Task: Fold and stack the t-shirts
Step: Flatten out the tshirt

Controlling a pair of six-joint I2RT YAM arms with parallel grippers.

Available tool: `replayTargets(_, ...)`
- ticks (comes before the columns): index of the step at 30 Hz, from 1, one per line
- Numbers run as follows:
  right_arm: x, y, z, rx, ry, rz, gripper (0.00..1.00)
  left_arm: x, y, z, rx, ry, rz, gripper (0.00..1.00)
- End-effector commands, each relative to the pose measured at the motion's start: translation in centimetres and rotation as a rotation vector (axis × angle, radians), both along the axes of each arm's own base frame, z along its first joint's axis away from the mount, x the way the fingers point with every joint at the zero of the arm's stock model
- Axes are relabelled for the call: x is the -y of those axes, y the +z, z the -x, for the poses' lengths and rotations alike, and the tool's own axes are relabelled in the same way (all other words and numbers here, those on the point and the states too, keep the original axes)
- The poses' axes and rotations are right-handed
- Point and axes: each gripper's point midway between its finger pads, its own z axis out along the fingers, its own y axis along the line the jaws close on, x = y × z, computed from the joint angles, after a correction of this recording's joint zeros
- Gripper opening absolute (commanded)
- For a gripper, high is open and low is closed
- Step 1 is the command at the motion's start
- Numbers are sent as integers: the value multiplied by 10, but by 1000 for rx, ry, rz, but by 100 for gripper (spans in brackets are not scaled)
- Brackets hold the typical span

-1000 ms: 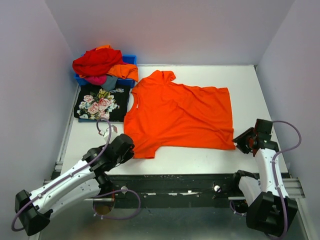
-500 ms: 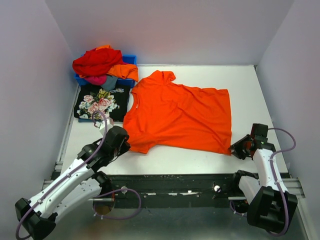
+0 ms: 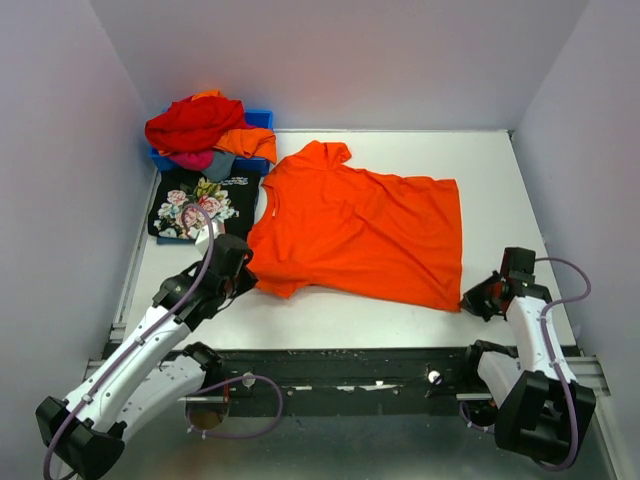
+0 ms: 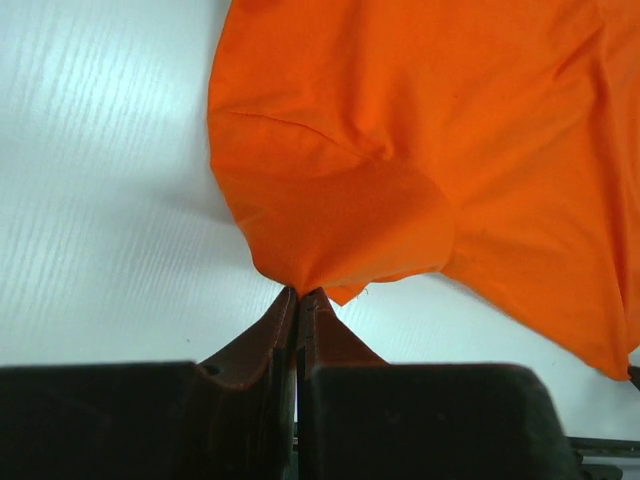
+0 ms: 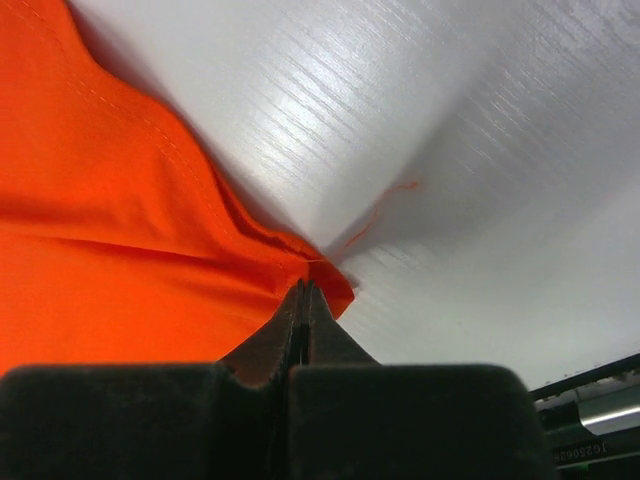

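Observation:
A bright orange t-shirt [image 3: 360, 230] lies spread on the white table. My left gripper [image 3: 248, 277] is shut on its near left sleeve, and the cloth [image 4: 340, 190] rises in a peak from the closed jaws. My right gripper [image 3: 470, 298] is shut on the shirt's near right hem corner [image 5: 330, 280]. A black t-shirt with pink roses [image 3: 200, 207] lies folded at the far left. Red [image 3: 195, 122], orange [image 3: 248, 143], pink and grey tees are heaped in the back left.
A blue plastic bin [image 3: 258, 120] under the heap stands at the back left corner. Walls close in the table on the left, back and right. A black rail [image 3: 350, 360] runs along the near edge.
My left gripper has moved up and left with the sleeve still held in it, bunching the cloth. My right gripper has moved down onto the hem corner and shut on it.

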Motion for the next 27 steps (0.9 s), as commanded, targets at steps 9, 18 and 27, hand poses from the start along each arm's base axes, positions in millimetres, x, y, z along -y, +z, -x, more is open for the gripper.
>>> replayTargets(9,-2,17,-12,4,70,-18,26,-21,20,2,3,-4,-55,13)
replayTargets(18,-21,30,-4,38,116,-43,40,-13,9,-9,0,-10,-45,13)
replayTargets(27,-31,18,6,8,142,-54,38,-13,25,-30,48,6,-54,13)
